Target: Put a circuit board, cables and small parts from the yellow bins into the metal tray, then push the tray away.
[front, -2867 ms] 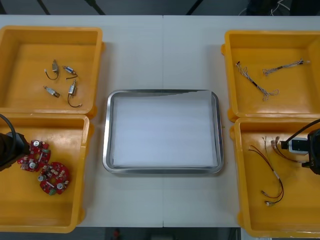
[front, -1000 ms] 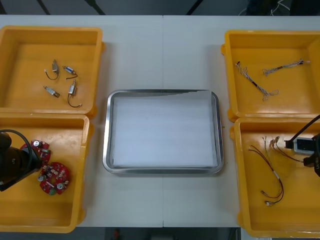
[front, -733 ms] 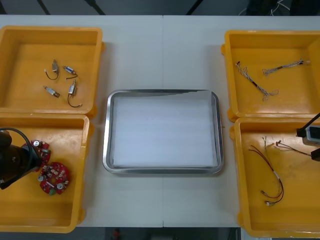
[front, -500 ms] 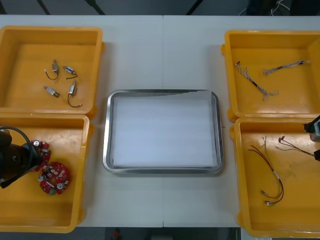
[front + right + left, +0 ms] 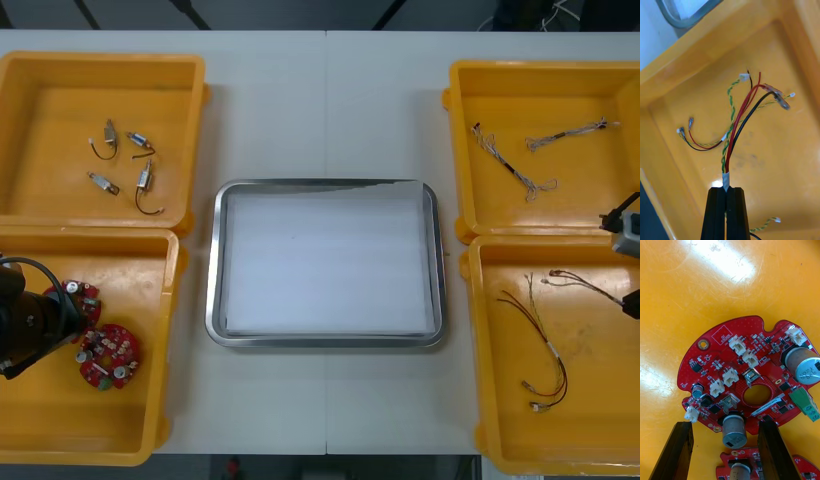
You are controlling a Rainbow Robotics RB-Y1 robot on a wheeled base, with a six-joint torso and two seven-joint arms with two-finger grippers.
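Nothing lies in the metal tray (image 5: 212,270) yet. The right gripper (image 5: 728,189) has its fingers clenched on a red and black cable (image 5: 738,123), held over the near right yellow bin (image 5: 600,430). The left gripper (image 5: 725,423), its fingers spread, straddles a circuit board (image 5: 722,348) lying in its bin

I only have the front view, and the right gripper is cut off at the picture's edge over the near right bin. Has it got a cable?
Observer: Yes. The right wrist view shows the right gripper shut on the taped end of a red, black and green-yellow cable, whose loose ends reach out over the near right bin.
Operator: Has the left gripper closed on a board?
Observer: No. The left gripper is open, its fingers standing either side of one edge of a red circuit board lying flat in the near left bin.
Operator: Anything else between them?
Observer: Yes, the edge of a second board, close beside the first.
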